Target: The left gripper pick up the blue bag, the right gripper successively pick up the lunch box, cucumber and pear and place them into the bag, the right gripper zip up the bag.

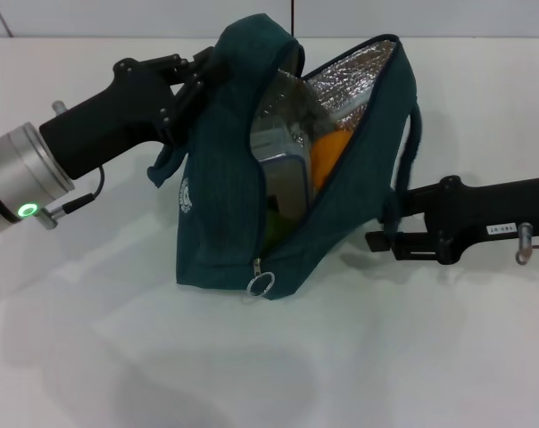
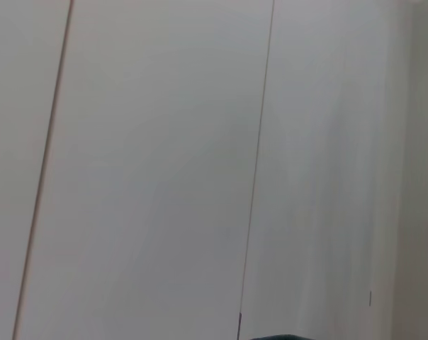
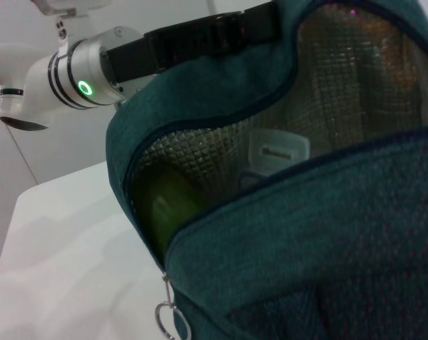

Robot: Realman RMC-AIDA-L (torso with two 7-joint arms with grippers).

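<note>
Since the lunch box [image 1: 283, 174], cucumber [image 3: 168, 209] and an orange item lie inside the blue bag [image 1: 220, 223] on the desk [image 1: 91, 357], only zipping remains. Left end effector [image 1: 201, 69] grips the bag's top; the right end effector is partly open at the bag's strap.

The light is bright and soft on the white table [image 1: 118, 357]. A faint gray shadow lies under the blue bag [image 1: 225, 223]. Up close, the bag looks a bit blurry.
</note>
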